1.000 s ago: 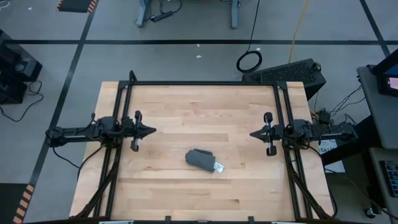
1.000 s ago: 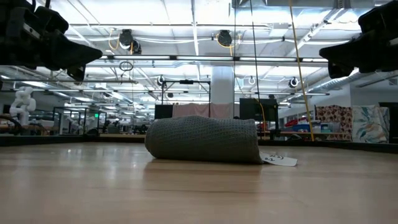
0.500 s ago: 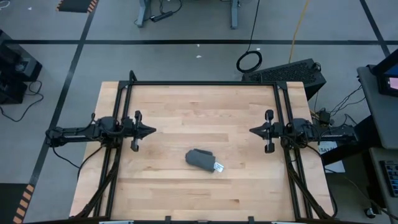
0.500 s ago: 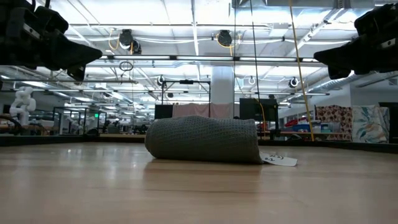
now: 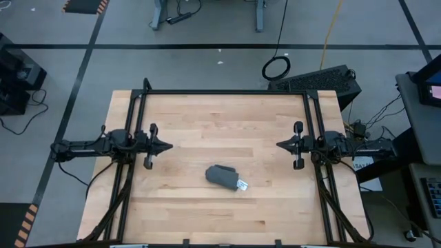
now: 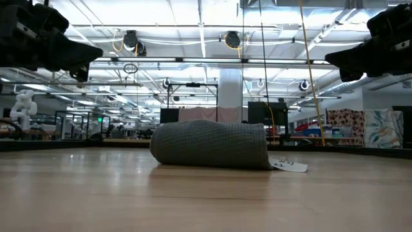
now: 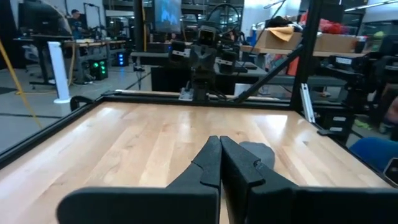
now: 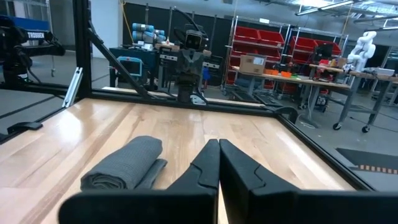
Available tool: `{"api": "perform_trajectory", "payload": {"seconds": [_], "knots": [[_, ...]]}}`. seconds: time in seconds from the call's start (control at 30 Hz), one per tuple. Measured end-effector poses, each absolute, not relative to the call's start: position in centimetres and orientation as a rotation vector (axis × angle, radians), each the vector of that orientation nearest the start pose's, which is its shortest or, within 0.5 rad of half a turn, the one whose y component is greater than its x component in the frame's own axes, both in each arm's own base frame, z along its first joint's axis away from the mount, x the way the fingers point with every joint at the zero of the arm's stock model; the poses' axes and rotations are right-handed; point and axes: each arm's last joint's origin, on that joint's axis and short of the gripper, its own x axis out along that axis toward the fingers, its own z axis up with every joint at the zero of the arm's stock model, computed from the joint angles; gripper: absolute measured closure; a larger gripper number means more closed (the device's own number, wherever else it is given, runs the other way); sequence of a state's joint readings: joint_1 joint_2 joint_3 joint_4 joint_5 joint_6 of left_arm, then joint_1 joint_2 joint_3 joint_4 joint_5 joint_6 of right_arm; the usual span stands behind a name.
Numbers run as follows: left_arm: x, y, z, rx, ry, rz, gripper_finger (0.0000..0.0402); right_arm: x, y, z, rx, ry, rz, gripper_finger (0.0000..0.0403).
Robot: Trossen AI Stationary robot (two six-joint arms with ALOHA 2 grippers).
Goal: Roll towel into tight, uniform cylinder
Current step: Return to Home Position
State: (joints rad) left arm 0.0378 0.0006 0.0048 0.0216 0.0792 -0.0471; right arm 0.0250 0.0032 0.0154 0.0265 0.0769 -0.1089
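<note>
The dark grey towel (image 5: 222,177) lies rolled into a short cylinder on the table, a little toward the near edge from the middle; its side rests on the wood. A small white tag (image 5: 242,184) sticks out at its right end, also seen in the low view (image 6: 288,165). The roll shows in the low view (image 6: 211,144), the right wrist view (image 8: 123,163) and, partly behind the fingers, the left wrist view (image 7: 258,151). My left gripper (image 5: 169,145) is shut and empty at the table's left side. My right gripper (image 5: 278,145) is shut and empty at the right side. Both hang above the table.
A black frame (image 5: 224,91) runs along the table's far edge and down both sides. Bare wood (image 5: 220,124) lies between the two grippers and around the roll.
My right gripper has drawn slightly toward the table's far edge in the first half second, then kept still. The towel roll has stayed where it was.
</note>
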Motion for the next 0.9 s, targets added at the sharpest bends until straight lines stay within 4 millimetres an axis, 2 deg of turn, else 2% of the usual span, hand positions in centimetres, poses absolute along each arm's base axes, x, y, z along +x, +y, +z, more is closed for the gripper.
{"api": "perform_trajectory", "payload": {"seconds": [0.27,0.47,0.9], "knots": [[9.74,0.35,16.67,-0.046,-0.021,0.033,0.0398,9.68,0.02,17.11,-0.107,-0.036,-0.054,0.0403],[9.74,0.36,16.65,-0.045,-0.021,0.035,0.0382,9.68,0.02,17.11,-0.107,-0.036,-0.054,0.0403],[9.74,0.38,16.66,-0.045,-0.021,0.04,0.0379,9.68,0.02,17.11,-0.107,-0.036,-0.054,0.0403]]}}
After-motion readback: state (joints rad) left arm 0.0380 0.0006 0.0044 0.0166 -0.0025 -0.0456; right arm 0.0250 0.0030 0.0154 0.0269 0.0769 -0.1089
